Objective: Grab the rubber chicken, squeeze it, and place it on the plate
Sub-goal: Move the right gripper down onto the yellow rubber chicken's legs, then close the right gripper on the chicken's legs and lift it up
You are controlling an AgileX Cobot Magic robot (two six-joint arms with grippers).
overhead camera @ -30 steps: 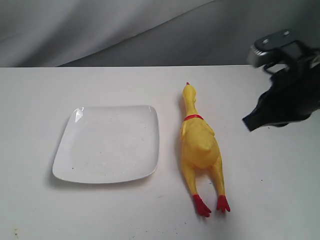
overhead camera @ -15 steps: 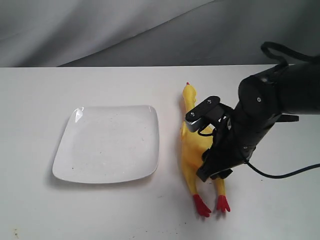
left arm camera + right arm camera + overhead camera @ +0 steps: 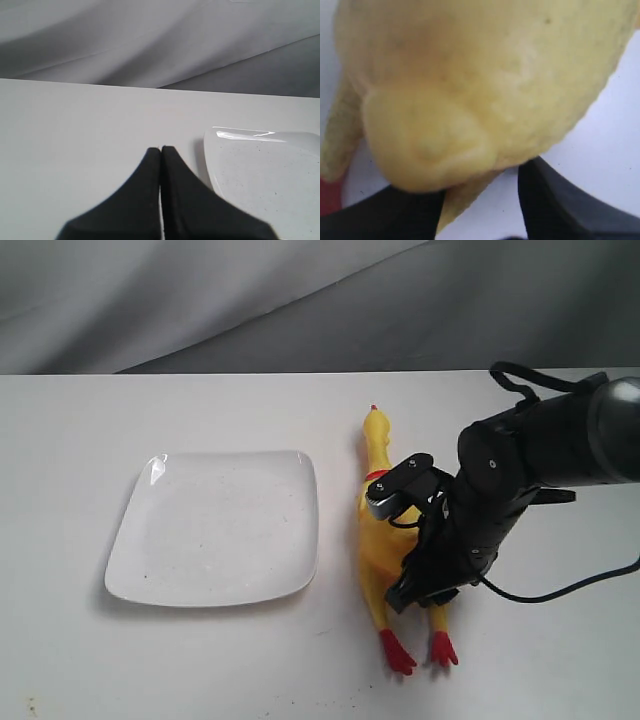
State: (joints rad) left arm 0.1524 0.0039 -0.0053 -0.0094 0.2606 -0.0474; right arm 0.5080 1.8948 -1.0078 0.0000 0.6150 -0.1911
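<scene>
The rubber chicken [image 3: 378, 540] is seen lying flat on the white table [image 3: 200, 410], just right of the frame's centre in the exterior view, with its head toward the upper edge and its red feet toward the lower edge. The plate [image 3: 215, 525] is set to the left of it, near but not touching, and nothing is held on it. The right gripper [image 3: 418, 585] is lowered onto the chicken's lower body, above the legs, and part of the yellow skin is covered by the black arm. In the right wrist view, the two black fingers [image 3: 560, 210] are shown spread apart, with the rounded rear of the chicken between them; one finger is tucked against the rubber, while a strip of table is seen beside the other, so a firm squeeze cannot be confirmed. The left gripper [image 3: 161, 150] is seen only in its own wrist view, where its fingers are pressed together with nothing between them, held over bare table beside a corner of the plate. A grey cloth [image 3: 300, 300] is hung behind the table.
</scene>
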